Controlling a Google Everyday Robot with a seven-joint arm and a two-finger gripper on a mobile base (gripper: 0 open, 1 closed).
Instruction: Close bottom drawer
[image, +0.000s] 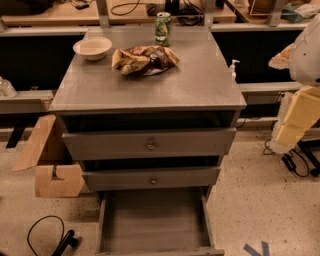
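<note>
The bottom drawer (152, 222) of the grey cabinet (150, 85) is pulled far out toward me. Its long plain box is empty, and its slim front panel (160, 251) lies at the bottom edge of the view; the knob is not visible. The mid-sized drawer (152, 178) and the tallest drawer (150, 143) above it each stand out a little, each with a small brass knob. My gripper (289, 131) hangs on the pale yellow and white arm at the right edge. It is well right of the cabinet, above the floor, and touches nothing.
On the cabinet top sit a white bowl (92, 48), a crumpled chip bag (144, 59) and a green can (162, 28). Cardboard pieces (47, 160) lean at the left. A black cable (47, 235) lies on the floor at the front left. A pump bottle (233, 68) stands behind on the right.
</note>
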